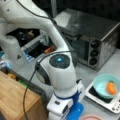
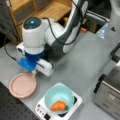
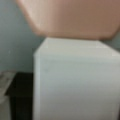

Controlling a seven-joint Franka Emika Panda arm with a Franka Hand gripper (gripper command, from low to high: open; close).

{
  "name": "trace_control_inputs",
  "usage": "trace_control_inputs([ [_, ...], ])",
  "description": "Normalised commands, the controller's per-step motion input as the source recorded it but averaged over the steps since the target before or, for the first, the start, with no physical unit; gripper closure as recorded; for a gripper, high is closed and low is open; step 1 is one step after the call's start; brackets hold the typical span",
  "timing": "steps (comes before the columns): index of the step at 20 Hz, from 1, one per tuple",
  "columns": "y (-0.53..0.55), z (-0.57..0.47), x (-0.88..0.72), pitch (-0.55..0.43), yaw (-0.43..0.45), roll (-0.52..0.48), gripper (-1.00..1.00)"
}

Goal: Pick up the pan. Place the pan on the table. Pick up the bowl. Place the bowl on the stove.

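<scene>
Wrist view is filling up with the pan's point(image 3: 72, 17) pink underside or rim at the top and a broad white block below it, which is probably the pincer's own finger seen very close; a dark edge is showing at the bottom left. Both front views are showing the pan lying flat on the grey tabletop point(image 2: 82, 67), at a front view's bottom left point(image 2: 23, 85) and just peeking in at a front view's bottom edge point(image 1: 91, 117). The pincer point(image 2: 33, 72) is hanging right at the pan's near rim, under the arm's blue and white wrist, and whether its jaws are parted or closed on the handle I cannot tell, since the wrist is covering them. The bowl point(image 2: 58, 96) is sitting on the stove point(image 2: 41, 108), with an orange thing point(image 2: 58, 106) lying inside it; the same is showing at a front view's right point(image 1: 105, 86). A steel toaster oven point(image 1: 100, 42) is standing behind, and a wooden board point(image 1: 13, 97) is lying at a front view's left. The pan is looking light, stiff and smooth, likely a little slippery at the rim, so the short handle is seeming the surest place to take hold.
</scene>
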Motion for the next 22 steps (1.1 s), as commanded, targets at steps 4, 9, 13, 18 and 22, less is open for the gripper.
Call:
trace_control_inputs([
  [4,0.09,-0.07,-0.05,-0.093,-0.079,-0.023,-1.0],
  [9,0.11,-0.09,-0.08,-0.107,-0.093,-0.036,-1.0],
  [13,0.1,-0.1,-0.1,-0.114,-0.09,-0.03,-1.0],
  [18,0.08,-0.06,-0.11,-0.107,-0.087,-0.033,-1.0],
  [22,0.07,-0.04,-0.1,-0.098,-0.085,-0.032,-1.0],
])
